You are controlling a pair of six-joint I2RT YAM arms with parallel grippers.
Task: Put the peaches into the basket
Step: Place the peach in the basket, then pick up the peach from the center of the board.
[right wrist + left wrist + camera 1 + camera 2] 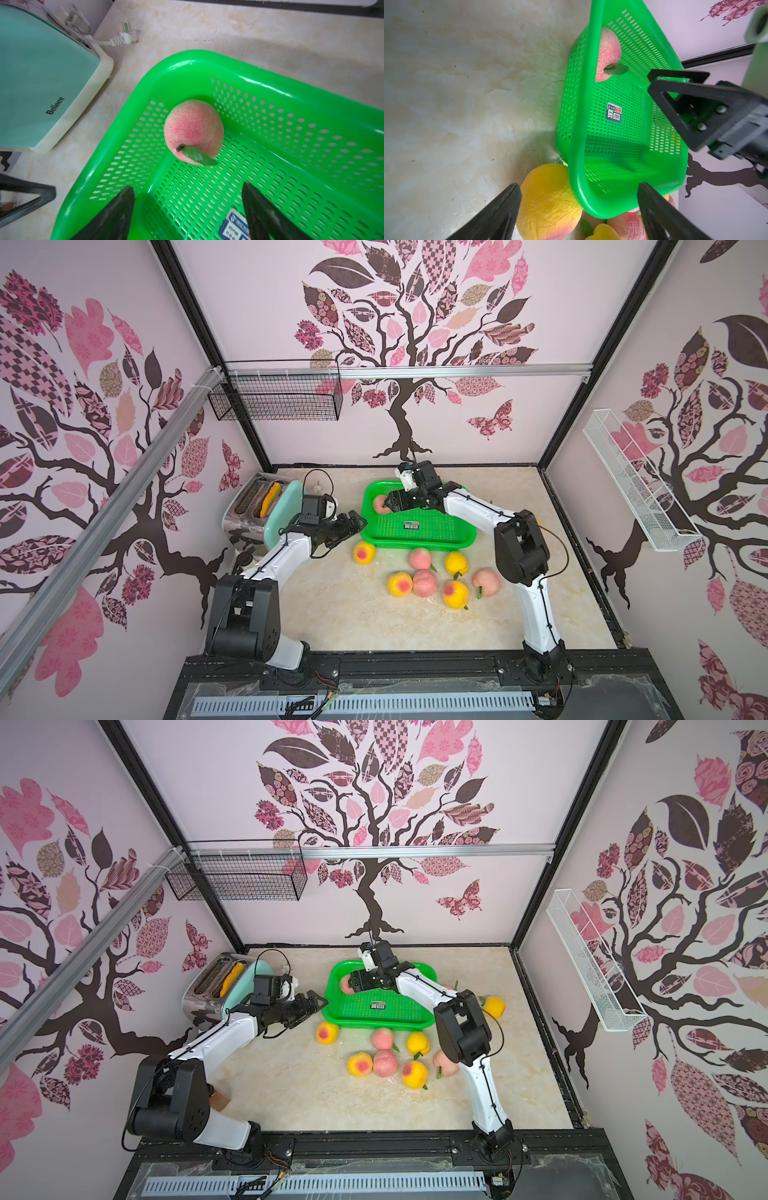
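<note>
Peaches [424,583] lie loose on the tabletop [353,614] along the basket [415,540]'s near side. One pink peach [193,131] sits inside the basket, tucked into its far-left corner. Over the basket hangs the right gripper [188,187], jaws spread and empty, with that peach just beyond its tips. The left gripper [578,187], likewise spread and empty, hovers at the basket's near-left corner above a yellow peach [548,203].

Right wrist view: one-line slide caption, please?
Open right end effector over the green basket, one pink peach resting in its corner, teal toaster nearby.
</note>
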